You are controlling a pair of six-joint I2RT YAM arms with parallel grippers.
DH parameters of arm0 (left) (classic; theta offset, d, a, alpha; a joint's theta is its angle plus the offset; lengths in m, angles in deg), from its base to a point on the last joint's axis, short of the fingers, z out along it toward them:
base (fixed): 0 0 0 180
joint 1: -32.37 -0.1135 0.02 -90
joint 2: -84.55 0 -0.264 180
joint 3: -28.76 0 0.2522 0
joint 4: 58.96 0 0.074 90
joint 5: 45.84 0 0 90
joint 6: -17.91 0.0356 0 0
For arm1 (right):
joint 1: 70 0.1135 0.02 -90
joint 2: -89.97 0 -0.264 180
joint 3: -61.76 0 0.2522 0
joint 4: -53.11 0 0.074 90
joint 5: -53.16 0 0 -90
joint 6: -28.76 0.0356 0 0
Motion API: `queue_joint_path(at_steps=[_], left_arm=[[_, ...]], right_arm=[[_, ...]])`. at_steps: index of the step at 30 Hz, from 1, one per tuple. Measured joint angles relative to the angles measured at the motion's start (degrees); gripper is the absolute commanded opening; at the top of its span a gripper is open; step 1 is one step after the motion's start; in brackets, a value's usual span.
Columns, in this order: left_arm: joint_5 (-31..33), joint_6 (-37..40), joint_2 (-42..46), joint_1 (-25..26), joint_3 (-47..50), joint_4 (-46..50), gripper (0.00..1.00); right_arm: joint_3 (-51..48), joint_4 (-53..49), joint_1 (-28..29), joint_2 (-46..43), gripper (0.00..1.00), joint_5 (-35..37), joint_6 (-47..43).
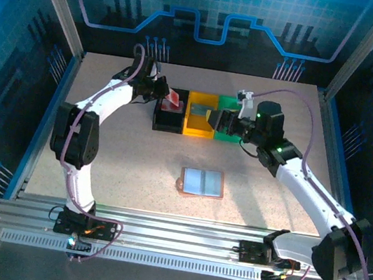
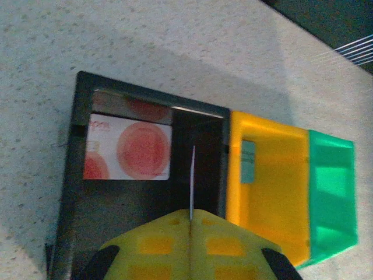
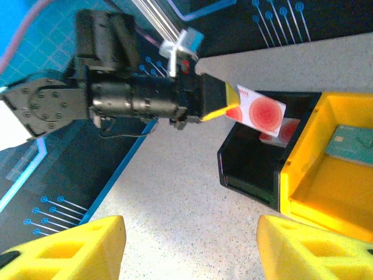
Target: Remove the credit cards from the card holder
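Left hand (image 2: 190, 219) pinches red card (image 3: 262, 111) over black bin (image 2: 70, 192); right hand (image 3: 189, 233) spread; teal card (image 3: 352, 140) seemingly in yellow bin (image 3: 303, 192).

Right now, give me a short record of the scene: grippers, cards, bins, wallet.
left gripper: shut on a red card, above the black bin
right gripper: open, holding nothing
black bin: second red card lies flat inside
yellow bin: teal card inside
green bin: no card seen inside
wallet: lying open on the table, apart from the bins
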Motion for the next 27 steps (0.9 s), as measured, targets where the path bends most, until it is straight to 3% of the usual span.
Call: queue_joint_path(at_steps=[13,27], left_arm=[[2.8,-0.3,-6.2,2.4,-4.2,2.5,0.00],[3.5,-1.6,-9.3,2.8,-6.6,2.4,0.00]], right_arm=[[-1.4,-0.6,5.0,-3.0,0.62,3.3,-3.5],[-1.7,-0.8,5.9,-3.0,0.62,3.2,-4.8]])
